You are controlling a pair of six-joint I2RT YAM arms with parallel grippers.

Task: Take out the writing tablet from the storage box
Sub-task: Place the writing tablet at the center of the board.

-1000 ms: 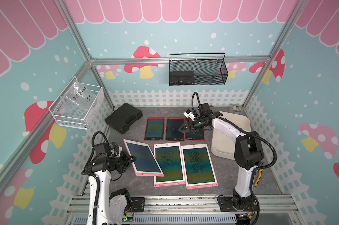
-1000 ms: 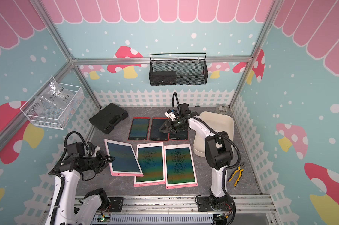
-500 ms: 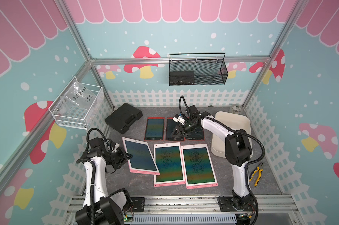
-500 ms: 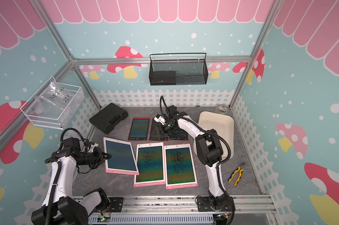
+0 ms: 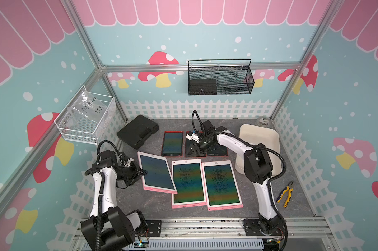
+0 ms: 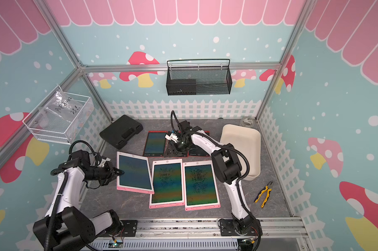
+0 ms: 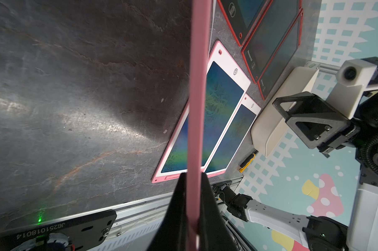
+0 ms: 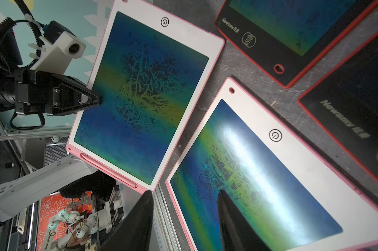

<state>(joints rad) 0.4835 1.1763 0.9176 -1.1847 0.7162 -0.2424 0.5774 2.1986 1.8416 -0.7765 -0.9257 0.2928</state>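
Left gripper (image 5: pixel 143 172): jaws clamped on the outer long edge of a pink writing tablet (image 5: pixel 156 171), which is seen edge-on between the fingers in the left wrist view (image 7: pixel 198 87); arm rises from the front-left base, bends at the elbow and reaches level toward the middle of the table (image 5: pixel 140 202). Held tablet: screen up, skewed to the row beside it, its near corner overlapping the middle pink tablet (image 5: pixel 188 182); third pink tablet (image 5: pixel 221 184) lies flat alongside. Right gripper (image 5: pixel 193 150): jaws apart with nothing between them, as the right wrist view (image 8: pixel 183 193) shows; arm rises from the front-right base, elbow beside the storage box (image 5: pixel 259 134), forearm stretched back and inward over the row of red-framed tablets (image 5: pixel 172 143). Storage box: cream-white, at the right rear of the table, well apart from the held tablet. Black case (image 5: pixel 138 131): left rear. Pliers (image 5: pixel 285 193): right front.
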